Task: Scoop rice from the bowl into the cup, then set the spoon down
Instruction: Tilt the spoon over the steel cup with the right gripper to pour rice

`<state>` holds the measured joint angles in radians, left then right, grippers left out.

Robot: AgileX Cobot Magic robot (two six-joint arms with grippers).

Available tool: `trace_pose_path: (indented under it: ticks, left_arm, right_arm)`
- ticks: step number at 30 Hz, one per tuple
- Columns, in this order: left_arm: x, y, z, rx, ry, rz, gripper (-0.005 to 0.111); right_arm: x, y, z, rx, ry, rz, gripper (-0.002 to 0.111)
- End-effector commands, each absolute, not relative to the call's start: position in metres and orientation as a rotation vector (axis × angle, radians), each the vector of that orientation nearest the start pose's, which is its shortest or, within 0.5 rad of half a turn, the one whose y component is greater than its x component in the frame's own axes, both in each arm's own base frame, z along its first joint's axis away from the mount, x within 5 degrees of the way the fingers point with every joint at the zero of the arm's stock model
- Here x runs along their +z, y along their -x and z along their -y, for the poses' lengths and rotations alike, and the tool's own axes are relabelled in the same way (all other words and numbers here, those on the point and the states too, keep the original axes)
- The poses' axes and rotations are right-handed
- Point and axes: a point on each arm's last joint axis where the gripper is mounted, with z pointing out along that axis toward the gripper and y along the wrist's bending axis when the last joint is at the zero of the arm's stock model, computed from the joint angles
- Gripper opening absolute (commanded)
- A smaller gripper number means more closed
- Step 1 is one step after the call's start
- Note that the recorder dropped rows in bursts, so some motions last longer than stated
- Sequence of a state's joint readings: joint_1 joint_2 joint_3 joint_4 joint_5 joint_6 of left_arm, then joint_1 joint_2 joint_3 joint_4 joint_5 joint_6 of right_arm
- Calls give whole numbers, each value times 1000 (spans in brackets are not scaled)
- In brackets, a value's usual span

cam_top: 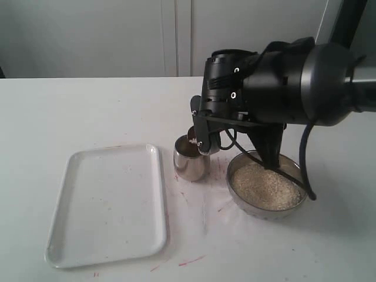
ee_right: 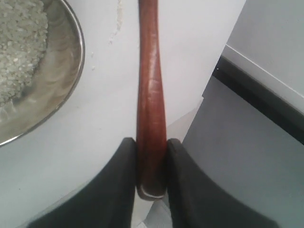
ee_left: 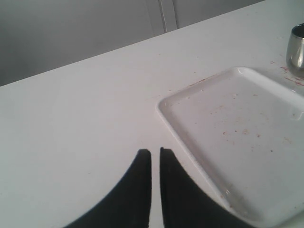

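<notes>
while the spoon [ee_right: 151, 85] handle is clamped in the right gripper [ee_right: 152, 142], its head is seen at the cup [cam_top: 189, 164] mouth. rice [cam_top: 265, 187] is held in the bowl [cam_top: 261, 211], just beside the cup on the table [cam_top: 70, 111]. the left gripper [ee_left: 155, 153] is seen nearly closed on nothing, near the tray [ee_left: 237, 123].
</notes>
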<state>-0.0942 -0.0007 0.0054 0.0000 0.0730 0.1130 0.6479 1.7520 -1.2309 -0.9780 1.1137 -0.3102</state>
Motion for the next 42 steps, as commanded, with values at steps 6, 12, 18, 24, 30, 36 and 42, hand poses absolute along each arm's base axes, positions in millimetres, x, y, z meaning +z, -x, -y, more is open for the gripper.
trace_pose_path:
  ticks: [6,12,18,24,30,36,42]
  left_arm:
    - [206,-56,5,16,-160,-1551,14]
    - [206,-56,5,16,-160,-1551,14]
    - [206,-56,5,16,-160,-1551,14]
    - [206,-56,5,16,-160,-1551,14]
    - [206,-56,5,16,-160,-1551,14]
    - [206,-56,5,16,-160,-1551,14]
    - [206,-56,5,16,-160,-1551,14]
  right_arm:
    - [255,-316,-153,-1312,1822,-1976,0]
    - [257,-318,-152,-1357,1872,-1924,0]
    - [260,-317,-159,-1416,1936,-1808,0]
    - [262,-316,-165,-1431,1942,-1762,0]
    - [260,-316,-164,-1457,1949,-1776,0]
    - [260,-314,-166,-1468,1940,-1782,0]
    - [260,-312,-164,-1459,1875,-1853,0]
